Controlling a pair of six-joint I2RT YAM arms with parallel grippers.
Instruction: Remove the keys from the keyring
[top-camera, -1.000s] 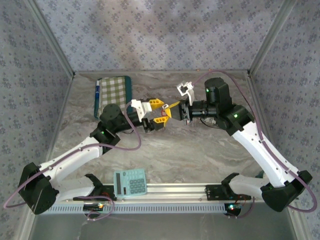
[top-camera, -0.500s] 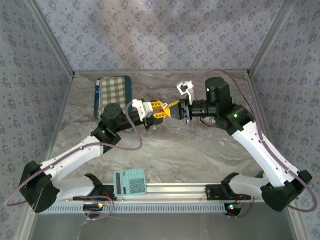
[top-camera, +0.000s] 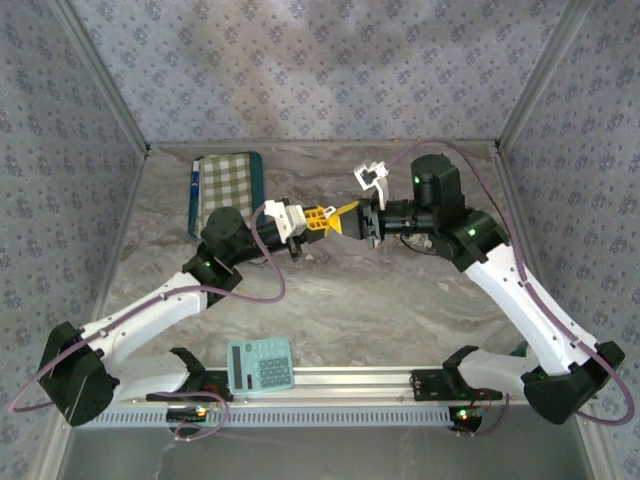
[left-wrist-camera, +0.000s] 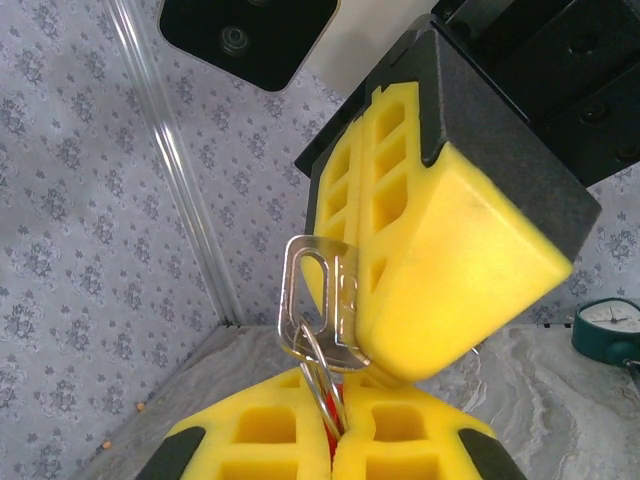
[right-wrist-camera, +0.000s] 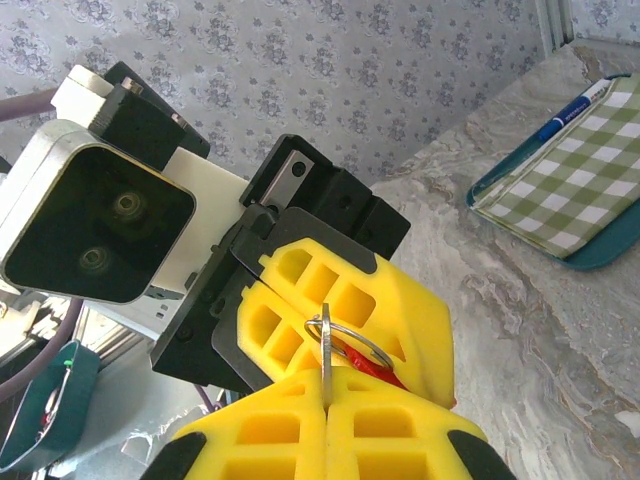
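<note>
Above the middle of the marble table, my left gripper (top-camera: 320, 220) and right gripper (top-camera: 346, 212) meet tip to tip. In the left wrist view my left gripper (left-wrist-camera: 340, 432) is shut on the wire keyring (left-wrist-camera: 322, 375), with a red piece (left-wrist-camera: 345, 425) in the same gap. The ring passes through the hole of a flat silver key (left-wrist-camera: 318, 300), whose blade is clamped by the right gripper's yellow fingers (left-wrist-camera: 460, 250). In the right wrist view my right gripper (right-wrist-camera: 326, 392) is shut on that key (right-wrist-camera: 325, 345), seen edge-on. The keyring (right-wrist-camera: 358, 340) and red piece (right-wrist-camera: 378, 368) lead into the left fingers (right-wrist-camera: 400, 300).
A teal calculator (top-camera: 260, 365) lies at the near edge between the arm bases. A teal tray with a green checked lining (top-camera: 228, 188) and a blue pen (top-camera: 194, 185) sits at the back left. Patterned walls close in the table on three sides.
My left gripper's fingers have gone from open to shut on the keyring and red piece, edging right toward the right gripper. The right gripper has stayed put, holding the key.
</note>
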